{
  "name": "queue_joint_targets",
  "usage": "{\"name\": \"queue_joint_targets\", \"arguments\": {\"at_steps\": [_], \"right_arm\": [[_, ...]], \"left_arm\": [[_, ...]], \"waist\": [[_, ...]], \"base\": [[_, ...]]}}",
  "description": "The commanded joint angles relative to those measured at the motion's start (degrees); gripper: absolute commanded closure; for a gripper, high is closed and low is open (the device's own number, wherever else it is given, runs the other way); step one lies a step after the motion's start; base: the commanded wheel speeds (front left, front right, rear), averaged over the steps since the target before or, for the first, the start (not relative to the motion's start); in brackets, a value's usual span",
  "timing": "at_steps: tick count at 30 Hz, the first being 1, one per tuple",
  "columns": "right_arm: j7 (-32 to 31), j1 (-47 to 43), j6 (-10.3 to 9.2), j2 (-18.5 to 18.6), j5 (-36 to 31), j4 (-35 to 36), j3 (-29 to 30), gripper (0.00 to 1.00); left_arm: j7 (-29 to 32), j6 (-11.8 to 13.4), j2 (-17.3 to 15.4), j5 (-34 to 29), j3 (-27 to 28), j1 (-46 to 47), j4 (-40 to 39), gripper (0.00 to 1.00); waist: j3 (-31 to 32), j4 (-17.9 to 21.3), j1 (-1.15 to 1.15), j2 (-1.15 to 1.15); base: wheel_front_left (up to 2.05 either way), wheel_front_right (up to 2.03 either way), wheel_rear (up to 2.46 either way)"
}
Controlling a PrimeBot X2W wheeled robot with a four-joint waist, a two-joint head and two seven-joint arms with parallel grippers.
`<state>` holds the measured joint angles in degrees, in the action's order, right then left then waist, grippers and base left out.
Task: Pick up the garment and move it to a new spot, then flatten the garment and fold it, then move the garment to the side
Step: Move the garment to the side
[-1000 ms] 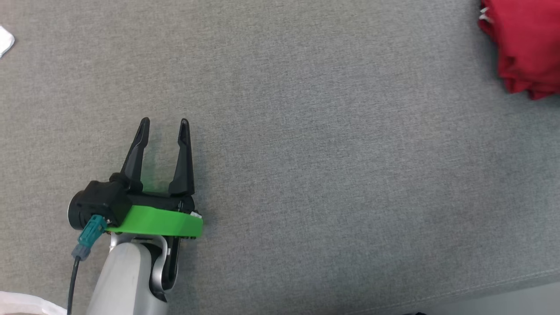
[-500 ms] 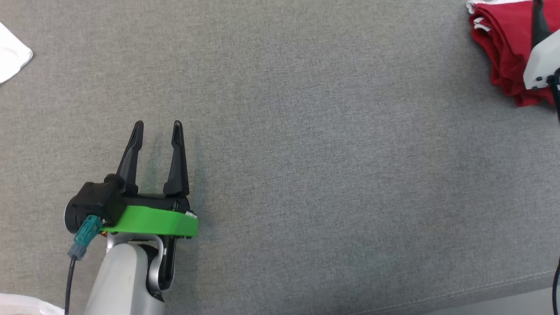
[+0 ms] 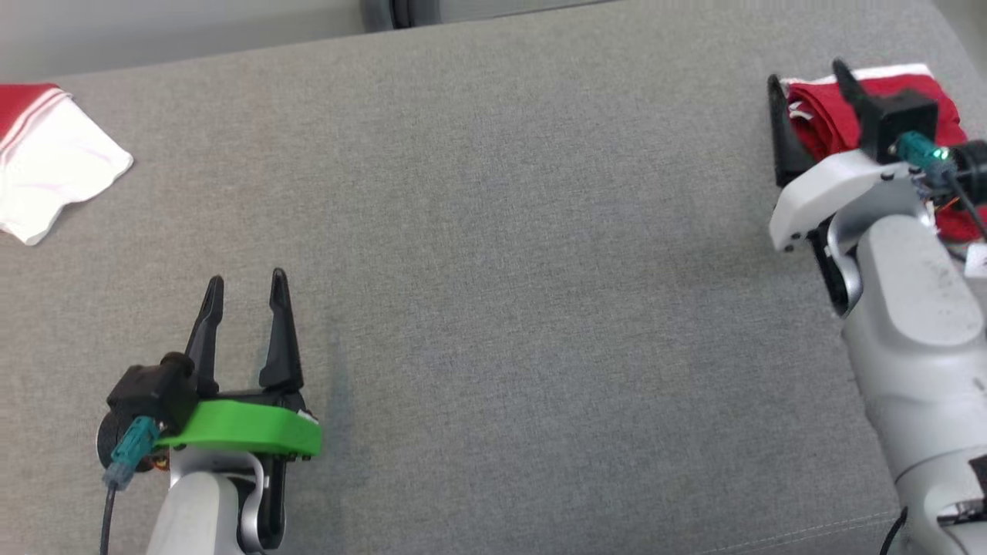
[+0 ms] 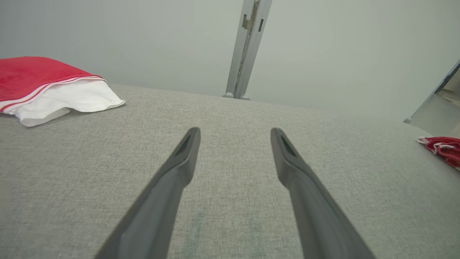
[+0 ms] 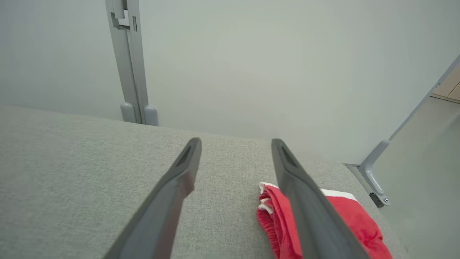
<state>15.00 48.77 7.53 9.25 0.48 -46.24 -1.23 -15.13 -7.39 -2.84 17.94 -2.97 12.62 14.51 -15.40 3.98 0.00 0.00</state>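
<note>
The garment [image 3: 819,117] is a folded red bundle with white trim, lying at the far right of the grey fabric surface [image 3: 501,270]. My right gripper [image 3: 806,75] hovers open at its left edge, one finger over the cloth and one beside it. The right wrist view shows that gripper [image 5: 235,142] with nothing between its fingers and the garment [image 5: 345,212] under the right finger. My left gripper [image 3: 247,279] is open and empty at the lower left, far from the garment; in the left wrist view [image 4: 233,131] the garment [image 4: 444,147] is a small red patch at the right edge.
A second cloth, white with red bands [image 3: 54,166], lies at the far left of the surface, also seen as a cloth [image 4: 54,90] from the left wrist. A pale wall and a grey post [image 4: 248,46] stand behind the surface's far edge.
The whole head picture has shifted, so the camera has moved; the far edge and more of the white cloth now show. My right arm has come further into view beside the red garment.
</note>
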Motion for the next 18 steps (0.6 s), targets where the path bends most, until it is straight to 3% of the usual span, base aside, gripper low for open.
{"name": "queue_joint_targets", "arguments": {"at_steps": [1,10,13,18], "right_arm": [[0.24,-2.62,-0.08,-0.59,-0.14,1.14,0.32,0.00],[0.24,-18.73,-0.09,-5.64,0.38,12.09,4.29,0.00],[0.24,-23.77,-0.09,-6.14,-0.07,15.67,4.83,0.00],[0.25,-30.06,-0.09,-6.20,4.50,19.73,2.39,0.00]], "left_arm": [[-0.01,-0.14,-0.14,0.54,0.50,-1.46,0.19,0.00],[-0.01,0.06,-0.12,1.83,1.29,-8.08,0.41,0.00],[-0.01,0.62,-0.12,2.29,1.48,-10.11,0.18,0.00],[-0.01,1.24,-0.12,2.97,1.05,-12.64,-0.16,0.00]], "waist": [[3.83,-0.96,0.00,0.00],[9.63,-2.20,0.00,0.00],[10.97,-2.26,0.00,0.00],[12.39,-2.56,0.00,0.00]], "base": [[0.00,0.00,0.00],[0.00,0.00,0.00],[0.00,0.00,0.00],[0.00,0.00,0.00]]}}
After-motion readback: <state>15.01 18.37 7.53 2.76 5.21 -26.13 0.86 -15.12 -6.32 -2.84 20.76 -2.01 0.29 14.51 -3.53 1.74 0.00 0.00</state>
